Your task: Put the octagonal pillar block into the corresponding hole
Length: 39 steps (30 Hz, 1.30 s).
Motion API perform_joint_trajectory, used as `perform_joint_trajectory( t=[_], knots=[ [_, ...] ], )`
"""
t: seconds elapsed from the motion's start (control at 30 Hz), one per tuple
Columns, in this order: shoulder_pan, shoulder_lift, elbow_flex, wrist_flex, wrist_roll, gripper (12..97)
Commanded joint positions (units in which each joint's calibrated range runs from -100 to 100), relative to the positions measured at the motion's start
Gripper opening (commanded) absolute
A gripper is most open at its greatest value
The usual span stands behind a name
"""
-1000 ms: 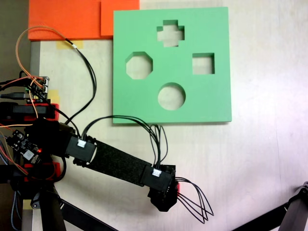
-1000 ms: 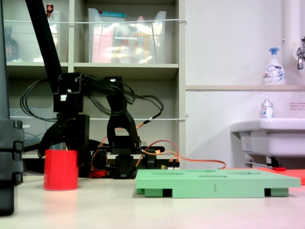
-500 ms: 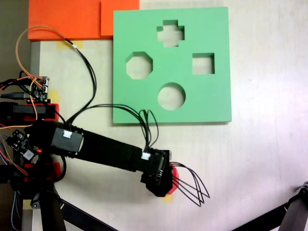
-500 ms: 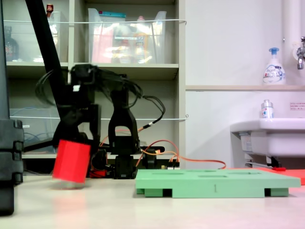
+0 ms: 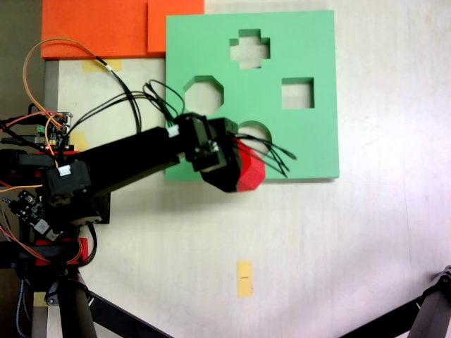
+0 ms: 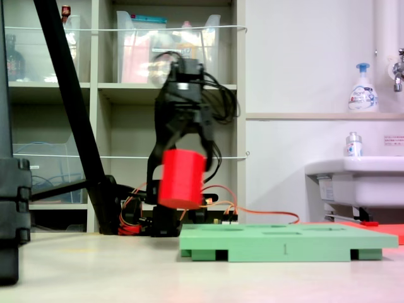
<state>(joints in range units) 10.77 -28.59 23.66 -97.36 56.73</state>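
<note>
My gripper [image 5: 236, 165] [image 6: 183, 154] is shut on the red octagonal pillar block [image 5: 248, 169] [image 6: 182, 178], which hangs in the air, slightly tilted, well above the table. From above, the block sits over the near edge of the green foam board [image 5: 310, 144] [image 6: 290, 243], just below the round cutout [image 5: 255, 130]. The eight-sided hole [image 5: 204, 96] lies up and to the left of the block, open and empty. The black arm [image 5: 134, 158] reaches in from the left.
The board also has a square cutout [image 5: 297, 93] and a cross-shaped cutout [image 5: 249, 48]. Orange foam sheets [image 5: 106, 28] lie at the top left. Loose wires [image 5: 106, 74] and electronics [image 5: 42, 134] crowd the left edge. A yellow tape mark [image 5: 244, 277] sits on the table.
The arm has lifted the red block off the table and swung it from the lower middle up to the board's near edge. The tape mark that was under it is now uncovered.
</note>
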Motion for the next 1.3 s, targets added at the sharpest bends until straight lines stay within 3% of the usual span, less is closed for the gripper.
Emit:
perform_joint_trajectory(
  t=[0.0,0.2,0.37,1.27],
  knots=[
    [4.00,-3.53,2.36,-2.64,4.00,38.4],
    [11.92,3.03,7.34,-2.64,10.65,38.4],
    [15.09,8.06,11.13,-2.64,13.19,38.5],
    [18.17,20.49,11.23,-2.64,14.26,38.5]
  ],
)
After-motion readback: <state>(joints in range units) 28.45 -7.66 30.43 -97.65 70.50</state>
